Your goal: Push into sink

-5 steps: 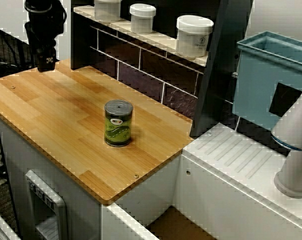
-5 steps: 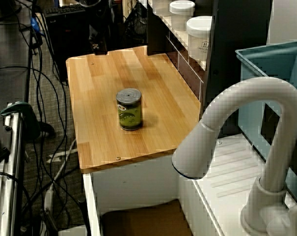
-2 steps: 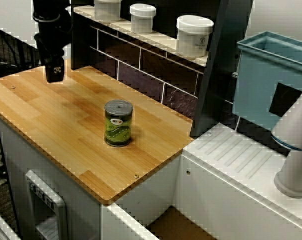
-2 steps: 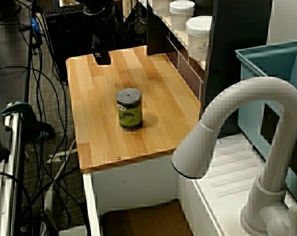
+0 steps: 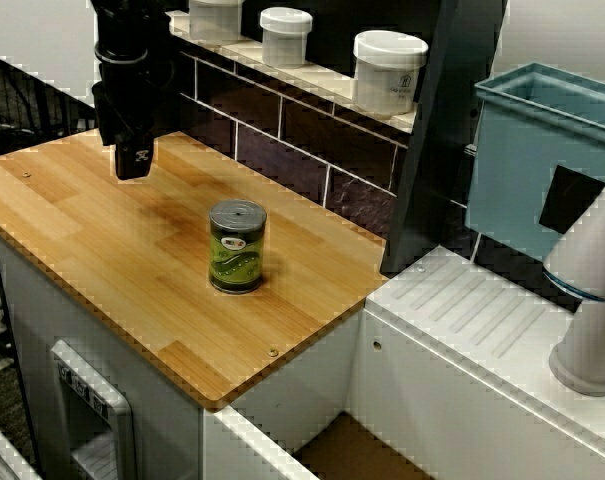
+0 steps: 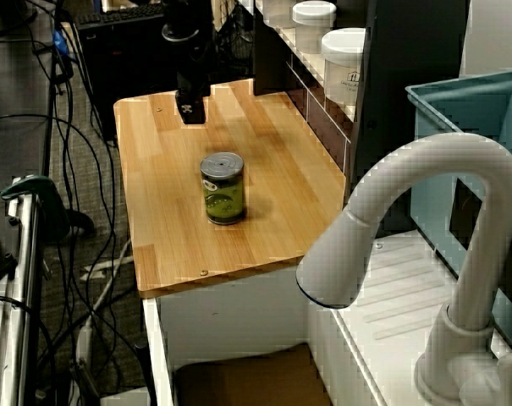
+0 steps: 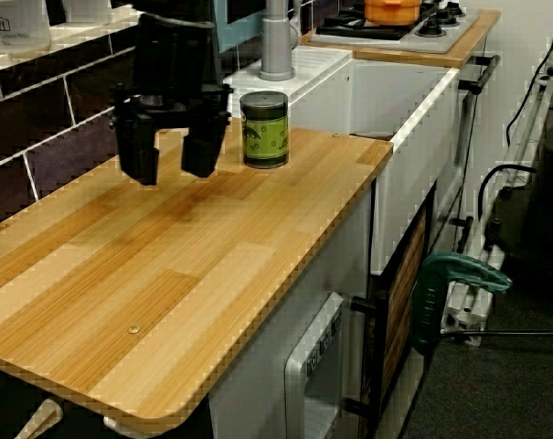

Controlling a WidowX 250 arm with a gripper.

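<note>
Low counter-level view: end effector (image 7: 171, 151) empty, fingers parted, above wooden countertop (image 7: 194, 265), apart from can (image 7: 264, 129).

glossy metal-lidded can (image 5: 237, 245), matt wood-grain countertop (image 5: 102, 230), smooth white plastic sink (image 5: 482, 340)

Three fixed views, none riding on the arm. High front view: angled down across the wooden bench (image 5: 112, 240) toward the tiled back wall, sink (image 5: 462, 330) at lower right. View from the sink end: raised, behind the white faucet (image 6: 425, 245), facing along the bench toward the cable-strewn floor. Low view from the opposite end: near bench height, close, facing toward the sink (image 7: 413, 101). Shared by all three: bench top and green can (image 5: 237, 246).
</note>
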